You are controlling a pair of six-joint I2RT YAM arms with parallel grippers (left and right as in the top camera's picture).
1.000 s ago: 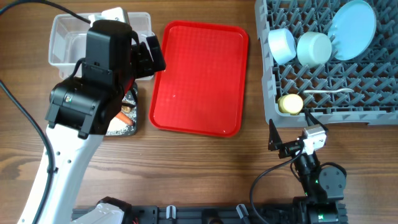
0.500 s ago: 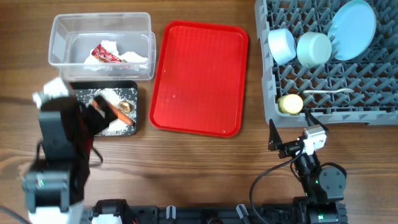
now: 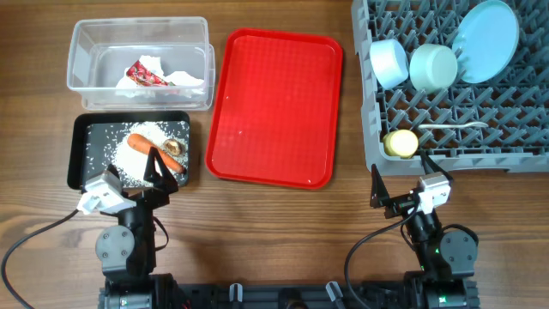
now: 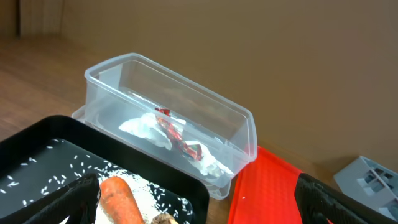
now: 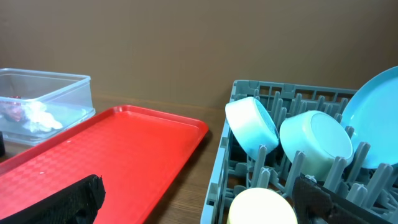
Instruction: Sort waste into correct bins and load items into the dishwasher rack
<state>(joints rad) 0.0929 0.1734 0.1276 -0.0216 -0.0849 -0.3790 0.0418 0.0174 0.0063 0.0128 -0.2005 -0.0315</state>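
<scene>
Left arm has dropped back to the near edge of the worktop (image 3: pixel 283 232) since half a second ago, and the black tray (image 3: pixel 77 154) is now uncovered; your right arm has not shifted. Overhead: left claw (image 3: pixel 159 176) hangs at the black tray's near edge, jaws apart, nothing in them. Right claw (image 3: pixel 401 182) sits just short of the grey rack (image 3: pixel 463 142), jaws apart, empty. Clear tub (image 3: pixel 81 51) holds the crumpled napkin with red wrapper (image 3: pixel 154 75). Black tray holds the carrot (image 3: pixel 154 148), scattered rice (image 3: pixel 133 167) and a brown lump (image 3: pixel 174 148). Red tray (image 3: pixel 274 107) lies between the bins and the rack. In the rack: blue plate (image 3: pixel 486 30) on edge at the far right, two bowls (image 3: pixel 390 62) (image 3: pixel 433 66) tipped beside it, white spoon (image 3: pixel 455 126) lying flat, yellow cup (image 3: pixel 400 142) at the near left corner. Left wrist: fingers (image 4: pixel 74 199) spread to both frame edges; carrot (image 4: pixel 121 196) and rice (image 4: pixel 56 177) between them, tub (image 4: pixel 242 134) with the napkin (image 4: pixel 149 130) beyond. Right wrist: fingers (image 5: pixel 56 202) spread wide; red tray (image 5: pixel 106 155) to the left, bowls (image 5: pixel 252 127), plate (image 5: pixel 373 118) and cup (image 5: pixel 261 208) in the rack (image 5: pixel 217 180) to the right.
</scene>
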